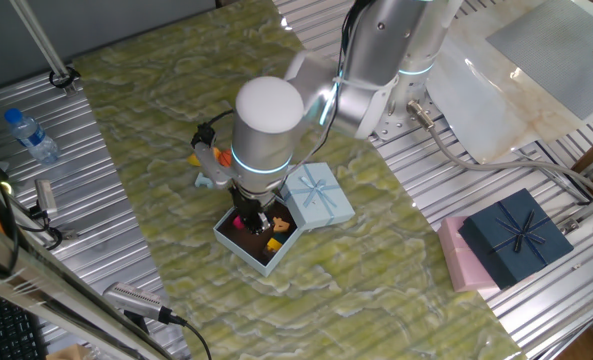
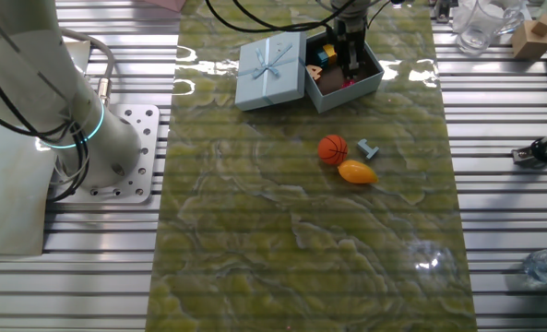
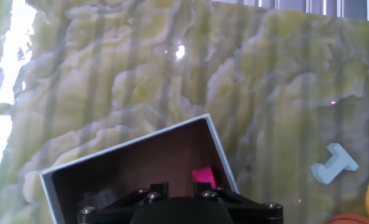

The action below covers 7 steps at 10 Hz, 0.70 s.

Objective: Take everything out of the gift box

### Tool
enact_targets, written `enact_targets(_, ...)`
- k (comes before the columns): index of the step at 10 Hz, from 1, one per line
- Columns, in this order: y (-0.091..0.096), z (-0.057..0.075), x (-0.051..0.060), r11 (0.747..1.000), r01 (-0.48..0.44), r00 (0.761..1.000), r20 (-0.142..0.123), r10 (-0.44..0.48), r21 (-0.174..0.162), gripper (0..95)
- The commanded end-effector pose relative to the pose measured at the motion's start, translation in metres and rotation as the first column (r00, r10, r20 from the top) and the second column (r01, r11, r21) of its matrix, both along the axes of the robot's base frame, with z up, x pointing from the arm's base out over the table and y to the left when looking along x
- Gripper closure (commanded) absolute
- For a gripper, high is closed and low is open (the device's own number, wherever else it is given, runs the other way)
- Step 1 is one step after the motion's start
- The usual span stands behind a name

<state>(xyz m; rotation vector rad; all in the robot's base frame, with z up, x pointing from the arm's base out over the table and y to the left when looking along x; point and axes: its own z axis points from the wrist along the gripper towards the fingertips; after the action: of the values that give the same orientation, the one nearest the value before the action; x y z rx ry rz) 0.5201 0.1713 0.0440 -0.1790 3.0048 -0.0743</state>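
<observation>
The pale-blue gift box (image 1: 238, 246) stands open with its bowed lid (image 1: 318, 193) lying against its side. My gripper (image 1: 251, 218) reaches down inside it, next to yellow and orange bits (image 1: 274, 234). In the hand view the two finger stubs stand apart over the brown floor, with a magenta piece (image 3: 203, 176) by the right one; the fingertips are hidden. An orange basketball (image 2: 333, 149), a mango-like fruit (image 2: 357, 171) and a small pale-blue piece (image 2: 369, 148) lie on the mat outside the gift box (image 2: 347, 89).
A dark navy box (image 1: 516, 235) sits on a pink box (image 1: 458, 262) at the mat's right edge. A water bottle (image 1: 31, 135) stands on the metal slats to the left. The arm's base (image 2: 116, 148) stands beside the mat (image 2: 301, 240).
</observation>
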Motion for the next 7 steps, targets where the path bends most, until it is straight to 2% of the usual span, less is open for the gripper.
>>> enact_targets(1, -0.0002, 0.0054, -0.0047, 0.999, 0.006, 1.000, 0.010, -0.006, -0.043, 57.0)
enact_targets(4, 0.0003, 0.0115, -0.0111, 0.994, 0.045, 0.999, 0.014, -0.044, -0.095, 57.0)
enact_targets(5, 0.0003, 0.0115, -0.0110, 0.994, 0.050, 0.999, 0.015, -0.049, -0.097, 57.0)
enact_targets(7, 0.0003, 0.0114, -0.0110, 0.988, 0.089, 0.996, 0.035, -0.085, -0.125, 57.0)
